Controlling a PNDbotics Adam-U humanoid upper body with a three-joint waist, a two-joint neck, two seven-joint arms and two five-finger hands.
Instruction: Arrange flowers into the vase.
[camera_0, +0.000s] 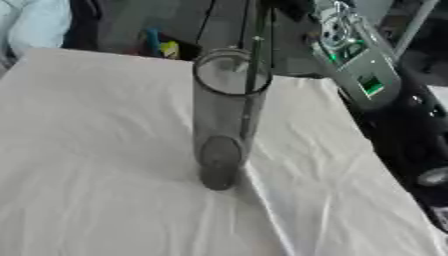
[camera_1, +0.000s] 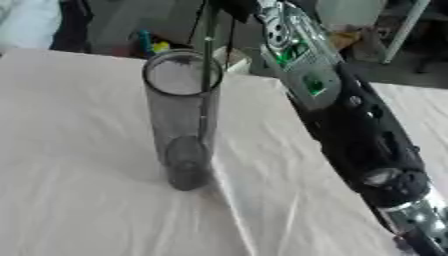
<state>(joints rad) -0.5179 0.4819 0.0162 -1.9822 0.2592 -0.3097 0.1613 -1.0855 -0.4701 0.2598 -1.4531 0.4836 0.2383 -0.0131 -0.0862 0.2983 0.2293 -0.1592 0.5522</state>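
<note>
R robot hand: can't tell its state, it sits at or past the top edge; only the R arm (camera_1: 350, 125) shows, silver/black w/ green lights, running from lower right up to top centre. L robot hand not in view. A thin dark stem (camera_1: 208, 60) drops from the top edge where the arm ends, passes thru the rim and runs down inside the vase (camera_1: 179, 125); bloom is out of frame, so presumably held up there but unconfirmed. Vase stands upright mid-counter on a white cloth (camera_1: 79, 175). Risks, as I read it: vase is tall, narrow, small base, so any sideways drag on the stem vs the rim could tip it; cloth is wrinkled and soft, so footing is poor and the base could skid; arm passes close beside the vase, so an elbow swing could clip it. Materials: vase is a smoky see-thru cylinder, smooth, glass or plastic, thicker dark base; stem is thin, straight; cloth matte, creased.
</note>
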